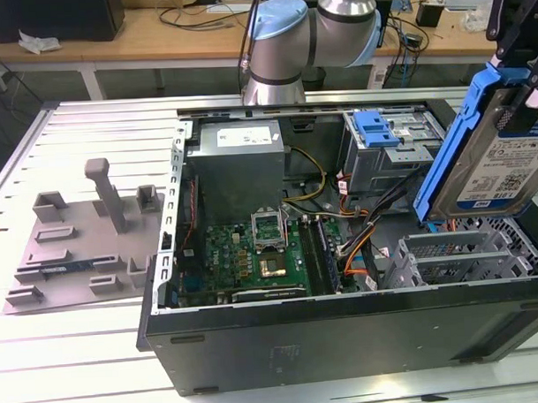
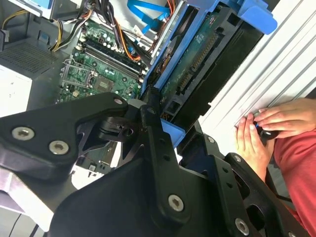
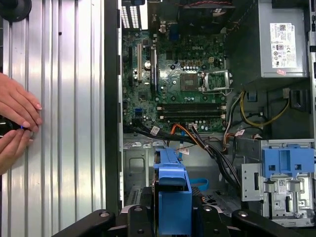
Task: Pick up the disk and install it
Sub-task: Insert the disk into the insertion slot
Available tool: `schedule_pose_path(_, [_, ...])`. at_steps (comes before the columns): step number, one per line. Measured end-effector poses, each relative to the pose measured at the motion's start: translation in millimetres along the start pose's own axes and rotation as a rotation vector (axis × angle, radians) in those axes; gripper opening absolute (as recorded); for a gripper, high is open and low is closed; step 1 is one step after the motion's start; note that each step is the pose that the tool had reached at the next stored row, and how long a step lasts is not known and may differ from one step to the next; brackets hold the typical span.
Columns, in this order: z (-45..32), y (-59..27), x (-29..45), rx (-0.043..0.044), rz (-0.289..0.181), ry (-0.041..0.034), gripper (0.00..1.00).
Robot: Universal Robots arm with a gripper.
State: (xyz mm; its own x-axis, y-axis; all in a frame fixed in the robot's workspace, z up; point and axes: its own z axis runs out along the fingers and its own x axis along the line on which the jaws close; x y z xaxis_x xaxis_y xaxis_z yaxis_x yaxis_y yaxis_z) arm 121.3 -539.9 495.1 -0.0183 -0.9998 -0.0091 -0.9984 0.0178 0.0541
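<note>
The disk [image 1: 507,171] is a silver drive with a blue-and-white label in a blue carrier bracket [image 1: 457,142]. It hangs tilted on edge in the air above the open computer case [image 1: 344,323], at the exterior view's right. My gripper [image 1: 519,79] is shut on its upper end. In the second wrist view the black fingers [image 2: 150,106] clamp the disk [image 2: 197,69], whose circuit-board side shows. In the first wrist view the disk [image 3: 173,192] appears edge-on between the fingers of my gripper [image 3: 173,217], over the case's drive area.
A fixed metal drive cage with a blue tab [image 1: 386,131] [image 3: 286,168] sits at the case's back right. Motherboard [image 1: 253,255], power supply [image 1: 241,158] and cables [image 1: 358,225] fill the case. A grey fixture [image 1: 84,234] lies left. A person's hands [image 3: 17,118] [image 2: 256,128] rest on the slatted table.
</note>
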Motion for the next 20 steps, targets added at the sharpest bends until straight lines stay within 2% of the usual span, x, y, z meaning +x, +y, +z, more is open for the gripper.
schedule_pose_path(20, [3.5,-0.5,0.0,0.0,0.003,-0.0012,0.37])
